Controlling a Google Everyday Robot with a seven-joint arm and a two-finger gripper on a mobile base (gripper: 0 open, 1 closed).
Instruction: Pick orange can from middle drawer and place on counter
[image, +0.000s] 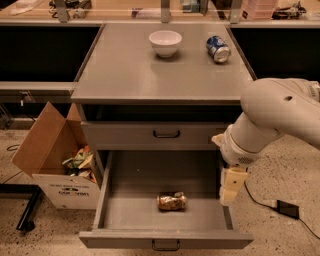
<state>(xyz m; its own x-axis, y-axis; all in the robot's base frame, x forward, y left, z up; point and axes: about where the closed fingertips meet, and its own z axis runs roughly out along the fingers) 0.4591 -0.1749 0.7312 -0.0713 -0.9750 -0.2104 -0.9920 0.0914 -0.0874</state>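
The orange can (172, 201) lies on its side on the floor of the open middle drawer (135, 177), near the front and a little right of centre. The drawer's front panel has a small dark handle (166, 245). My gripper (228, 189) hangs from the cream arm over the drawer's right wall, to the right of the can and apart from it, holding nothing that I can see. The grey counter (140, 75) is the cabinet top above.
A white bowl (165, 42) and a blue and white can (218, 48) lie at the back of the counter. The upper drawer (165, 134) is shut. An open cardboard box (55, 160) of rubbish stands left of the cabinet. A black plug and cable (287, 209) lie on the floor at right.
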